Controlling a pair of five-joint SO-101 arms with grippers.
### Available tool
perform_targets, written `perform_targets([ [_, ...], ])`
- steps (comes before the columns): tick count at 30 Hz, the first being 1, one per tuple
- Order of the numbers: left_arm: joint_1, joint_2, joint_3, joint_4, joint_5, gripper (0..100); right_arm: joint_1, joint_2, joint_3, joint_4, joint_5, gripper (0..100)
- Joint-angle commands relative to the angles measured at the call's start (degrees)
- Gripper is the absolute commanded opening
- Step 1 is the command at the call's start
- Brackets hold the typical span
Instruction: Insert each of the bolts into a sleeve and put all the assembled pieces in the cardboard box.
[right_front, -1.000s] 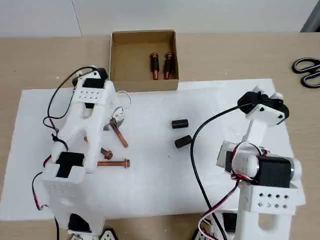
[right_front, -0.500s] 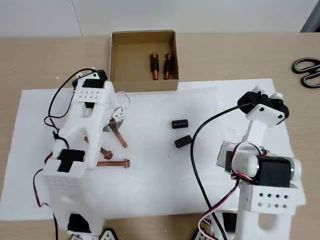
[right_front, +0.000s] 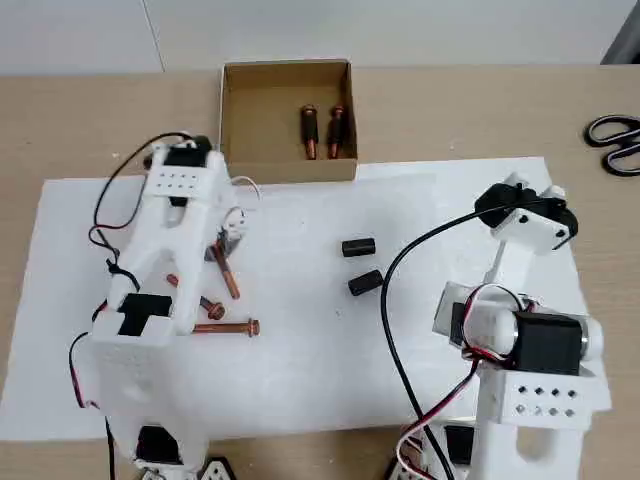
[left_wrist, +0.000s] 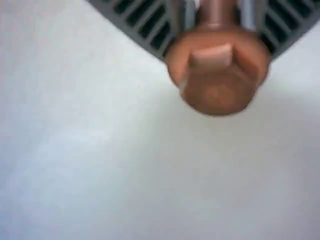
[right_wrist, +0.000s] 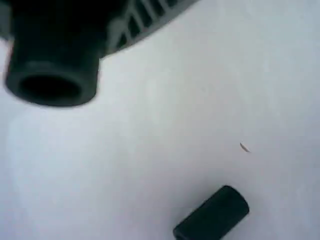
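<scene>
Note the left tool (right_front: 229, 232) clenched on a copper bolt (right_front: 226, 272), gripped near the head end. Compare with one second earlier: swung to a steeper line, far end drawn in under the tool. Note the right tool (right_wrist: 75, 20) unmoved, grasping a black sleeve (right_wrist: 52, 67) with the open bore facing its wrist camera. Locate two loose sleeves (right_front: 358, 246) between the tools, on the white sheet (right_front: 300, 380) covering the desk (right_front: 100, 120). Find a loose bolt (right_front: 226, 327) just beside the left tool, toward the arm's base. Count two assembled pieces (right_front: 322, 131) in the cardboard box (right_front: 285, 170), beyond the left tool. Judge as pickup completed. Next, align bolt tip with held bore; expect misalignment as the main risk.
</scene>
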Motion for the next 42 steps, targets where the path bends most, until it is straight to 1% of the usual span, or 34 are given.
perform_targets([
  [1,1.14,-7.38,-7.78,4.04,-0.35,1,-0.04,-0.4,-0.35,-0.48,0.62,0.2],
  [6,2.02,-10.9,-13.32,8.79,-0.18,1,-0.04,-0.75,-0.62,-0.48,0.62,0.2],
  [11,2.29,-14.51,-15.87,9.67,-0.18,1,-0.31,-0.84,-1.14,-0.48,0.62,0.2],
  [20,2.29,-29.63,-15.69,10.81,-0.35,1,-11.74,-0.84,-6.95,-0.04,0.35,0.2],
  [27,1.93,-40.62,-15.52,10.81,-0.44,1,-16.84,-1.1,-6.95,0.13,0.35,0.2],
  [34,1.85,-52.66,-7.25,10.81,-0.53,1,-26.59,-10.51,-6.86,0.13,0.62,0.2],
  [37,2.2,-58.73,-2.07,10.73,-2.02,1,-27.3,-14.37,-6.59,0.13,1.67,0.2],
  [42,2.2,-66.46,4.79,10.37,-2.55,1,-27.3,-16.92,-6.59,0.13,7.03,0.2],
])
